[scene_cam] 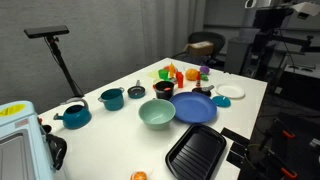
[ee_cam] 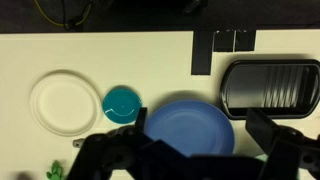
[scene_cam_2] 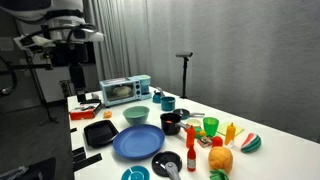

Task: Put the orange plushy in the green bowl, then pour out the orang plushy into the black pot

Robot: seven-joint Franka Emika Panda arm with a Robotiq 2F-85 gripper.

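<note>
The green bowl [scene_cam: 157,113] stands near the table's middle, also seen in an exterior view [scene_cam_2: 137,114]. The orange plushy [scene_cam: 139,176] lies on the table near the front edge, apart from the bowl. The black pot [scene_cam: 163,89] stands behind the bowl and shows in both exterior views [scene_cam_2: 171,123]. My gripper [ee_cam: 180,138] is open and empty, high above the dark-blue plate [ee_cam: 190,125]. The bowl's edge shows in the wrist view; the plushy and the pot are out of it.
A black grill tray [scene_cam: 197,150], a toaster oven [scene_cam_2: 125,90], a teal pot, a teal kettle, a grey lidded pot [scene_cam: 136,90], a white plate [ee_cam: 65,100], a small teal plate [ee_cam: 122,103] and toy foods [scene_cam: 180,73] share the table.
</note>
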